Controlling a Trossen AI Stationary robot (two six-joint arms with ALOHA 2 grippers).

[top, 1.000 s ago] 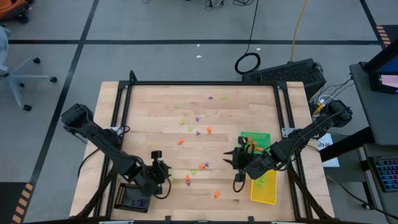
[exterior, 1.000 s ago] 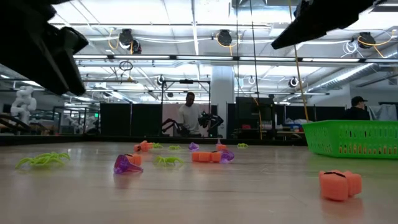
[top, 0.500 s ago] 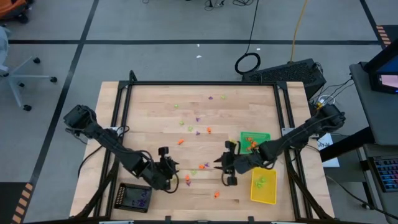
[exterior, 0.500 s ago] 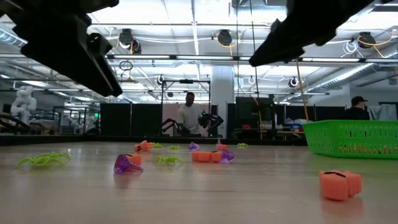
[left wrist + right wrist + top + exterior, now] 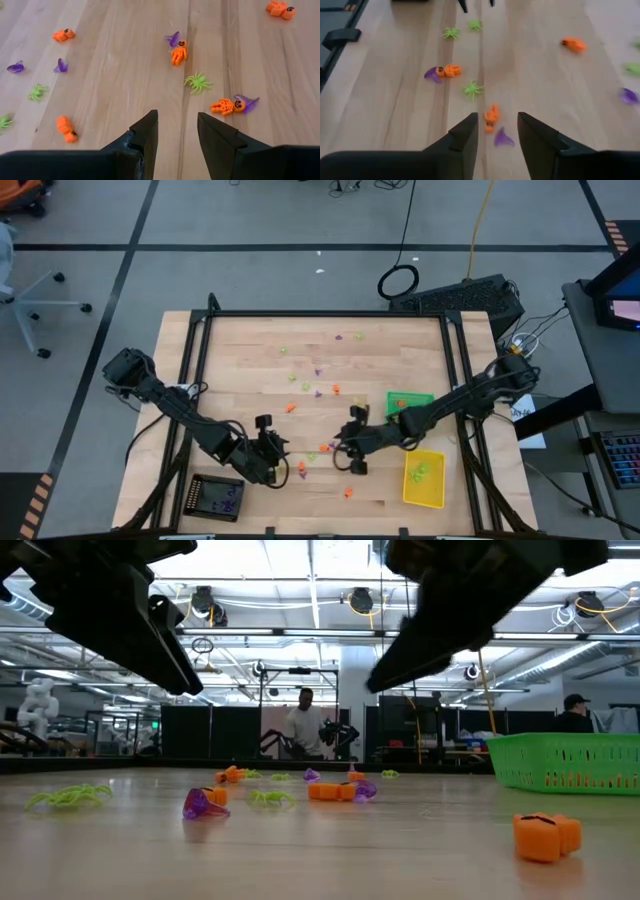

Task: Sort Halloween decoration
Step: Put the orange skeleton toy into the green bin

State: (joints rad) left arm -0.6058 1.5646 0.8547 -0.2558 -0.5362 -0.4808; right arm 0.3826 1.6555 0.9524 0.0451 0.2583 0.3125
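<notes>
The Halloween decoration lies scattered over the wooden table (image 5: 250, 360) as tiny orange, purple and lime green trinkets. My left gripper (image 5: 277, 450) (image 5: 177, 120) hangs open above the table near its front, left of centre. It points at a green spider (image 5: 197, 82) and an orange figure with a purple piece (image 5: 232, 105). My right gripper (image 5: 348, 452) (image 5: 496, 122) faces it from the right, also open and above the wood. An orange figure (image 5: 491, 116) and a purple piece (image 5: 503, 137) lie on the table below its finger gap.
A green tray (image 5: 410, 402) and a yellow tray (image 5: 423, 477) holding green trinkets sit at the table's right. A black tray (image 5: 215, 497) sits at the near left. A black frame rail (image 5: 330, 313) borders the table. People stand far off in the room (image 5: 305, 725).
My right gripper has swung from beside the green and yellow trays toward the table's left and down, and now hangs over the trinkets near the middle. My left gripper has shifted from over the black tray toward the right, then held still.
</notes>
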